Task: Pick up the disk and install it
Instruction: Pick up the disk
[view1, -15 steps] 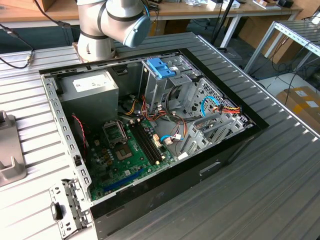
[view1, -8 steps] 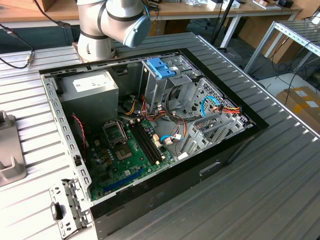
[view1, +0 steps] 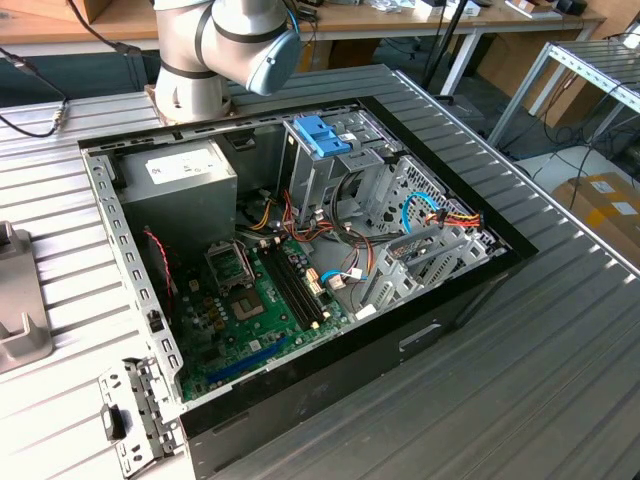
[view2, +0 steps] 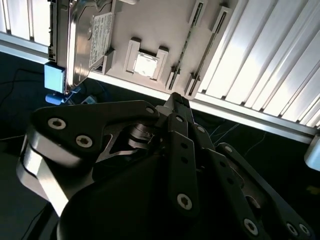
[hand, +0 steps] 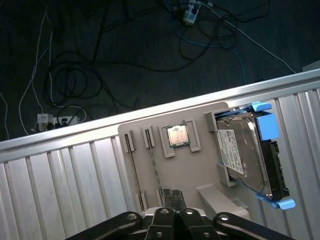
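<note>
The disk (hand: 245, 150), a silver-grey drive with a white label and bright blue rails, stands on edge in a slot of a pale grey holder tray (hand: 200, 170) on the ribbed metal table. In the second wrist view the disk (view2: 82, 40) sits at the tray's far end. My gripper (hand: 172, 195) hovers above the tray, off to one side of the disk and not touching it. Its black fingers are closed together with nothing between them, as the gripper (view2: 176, 100) also appears in the second wrist view.
The tray also holds a square processor chip (hand: 177, 135) and two thin memory sticks (hand: 134, 165). In the exterior view the open computer case (view1: 300, 250) lies flat, with a drive cage bearing a blue clip (view1: 325, 135), a grey power-supply box (view1: 185, 175) and loose cables (view1: 440, 215). Cables lie on the floor beyond the table edge.
</note>
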